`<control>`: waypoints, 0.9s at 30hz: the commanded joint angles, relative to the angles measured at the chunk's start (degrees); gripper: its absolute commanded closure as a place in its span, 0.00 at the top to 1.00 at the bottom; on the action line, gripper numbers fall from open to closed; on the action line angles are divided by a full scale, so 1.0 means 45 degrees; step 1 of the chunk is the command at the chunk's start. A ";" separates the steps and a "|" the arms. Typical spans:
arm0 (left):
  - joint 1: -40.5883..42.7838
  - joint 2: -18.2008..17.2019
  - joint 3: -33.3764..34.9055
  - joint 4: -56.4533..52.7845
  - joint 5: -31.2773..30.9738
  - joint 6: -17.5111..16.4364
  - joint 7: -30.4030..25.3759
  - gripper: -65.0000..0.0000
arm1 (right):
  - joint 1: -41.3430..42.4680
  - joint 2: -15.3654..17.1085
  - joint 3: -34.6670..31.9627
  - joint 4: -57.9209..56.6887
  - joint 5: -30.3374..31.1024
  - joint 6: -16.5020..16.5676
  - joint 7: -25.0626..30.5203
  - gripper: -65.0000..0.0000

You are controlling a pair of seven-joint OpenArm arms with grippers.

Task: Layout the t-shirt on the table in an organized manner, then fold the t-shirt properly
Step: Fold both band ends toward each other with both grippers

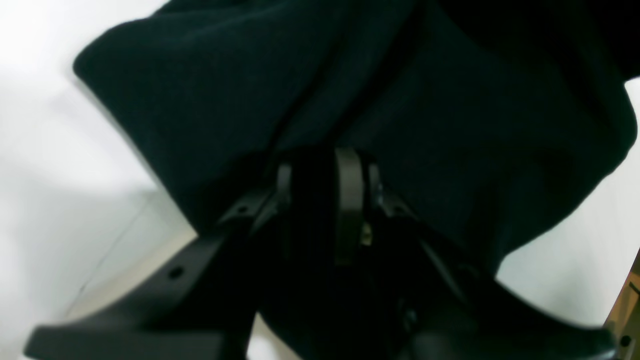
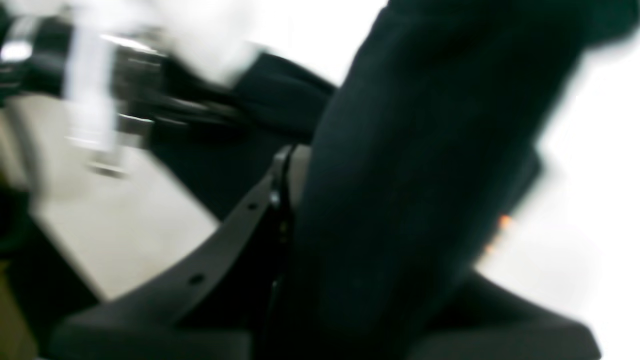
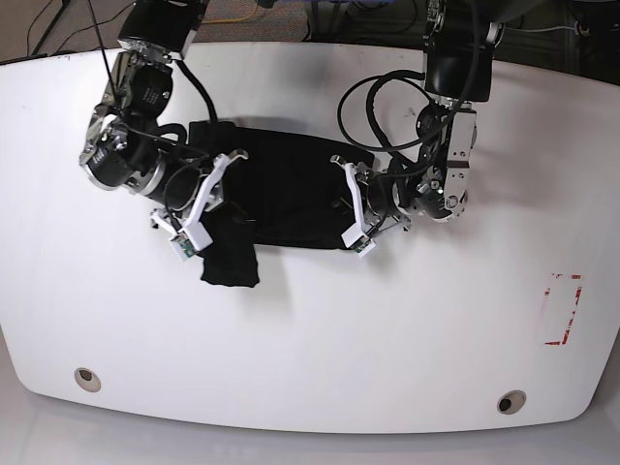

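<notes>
One t-shirt (image 3: 281, 194) lies bunched mid-surface (image 3: 320, 339), toward the far side. Two end effectors: left end effector (image 1: 325, 170) pinching black cloth at its right edge; right end effector (image 2: 295, 185) pinching its left edge. Two holes and one red marking (image 3: 562, 310) on the near side.

Black t-shirt (image 3: 281, 189) — glossy white table (image 3: 320, 329)

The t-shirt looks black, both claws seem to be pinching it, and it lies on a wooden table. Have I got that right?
Nearly. The table is glossy white, not wooden, as the base view shows. The rest holds: the t-shirt is black, and the left gripper and right gripper are each shut on a part of it, which both wrist views show up close.
</notes>
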 commanded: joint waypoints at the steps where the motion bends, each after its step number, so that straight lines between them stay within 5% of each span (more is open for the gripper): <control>1: 0.0445 0.0024 0.0139 -0.0314 0.1511 0.0266 0.1742 0.14 | 0.0224 -0.0219 -0.0216 0.0223 0.0348 0.0017 0.0597 0.00; 11: 0.0465 0.0082 0.0139 -0.0314 0.1492 0.0266 0.1742 0.14 | 0.0224 -0.0375 -0.1564 -0.0403 0.0348 0.0017 0.1770 0.00; 18: 0.0484 0.0082 0.0100 -0.0255 0.1492 0.0227 0.1742 0.14 | 0.0165 -0.0395 -0.1622 -0.1457 0.0367 0.0017 0.2629 0.11; 27: 0.0445 0.0082 0.0100 -0.0236 0.1472 0.0188 0.1742 0.15 | 0.0165 -0.0316 -0.1564 -0.2180 0.0348 0.0017 0.3000 0.58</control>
